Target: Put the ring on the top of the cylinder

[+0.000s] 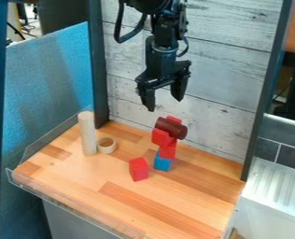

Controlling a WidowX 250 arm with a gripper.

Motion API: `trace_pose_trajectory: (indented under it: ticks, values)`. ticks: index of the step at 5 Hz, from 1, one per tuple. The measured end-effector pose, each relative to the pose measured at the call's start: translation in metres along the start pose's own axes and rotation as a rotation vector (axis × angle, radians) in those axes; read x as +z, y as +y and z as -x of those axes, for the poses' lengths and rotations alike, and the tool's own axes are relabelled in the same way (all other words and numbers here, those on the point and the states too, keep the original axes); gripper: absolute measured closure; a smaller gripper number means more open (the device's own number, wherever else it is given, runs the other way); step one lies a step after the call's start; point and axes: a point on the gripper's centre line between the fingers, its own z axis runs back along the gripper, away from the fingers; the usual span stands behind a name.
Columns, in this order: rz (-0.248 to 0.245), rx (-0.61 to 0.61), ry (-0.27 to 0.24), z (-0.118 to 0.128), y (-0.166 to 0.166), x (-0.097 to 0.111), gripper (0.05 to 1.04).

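The black gripper [164, 102] hangs above the block stack [168, 148], fingers spread and empty, presumably to leave room for a grasp. The pale ring [108, 151] lies on the wooden tabletop [87, 184] just beside the upright cylinder [87, 134], whose raised top serves as its target. Picking up the ring comes next; approaching high should spare the stack.

On the table [81, 184], a ring [108, 150] lies just right of a cylinder [88, 134], with a block [138, 169] before a stack [167, 149] farther right.
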Motion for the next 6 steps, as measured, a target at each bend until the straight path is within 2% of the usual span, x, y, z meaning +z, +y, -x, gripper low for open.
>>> trace_pose_trajectory:
  ticks: [1,3,4,5,6]
  values:
    - [-0.040,0.007,0.036,0.006,0.005,-0.017,0.083]
    - [-0.083,0.147,0.100,-0.009,0.012,-0.025,0.083]
    - [-0.083,0.193,0.115,-0.010,0.009,-0.030,0.083]
    - [-0.083,0.271,0.108,-0.019,0.015,-0.036,0.083]
    - [-0.065,0.405,0.098,-0.034,0.012,-0.052,0.083]
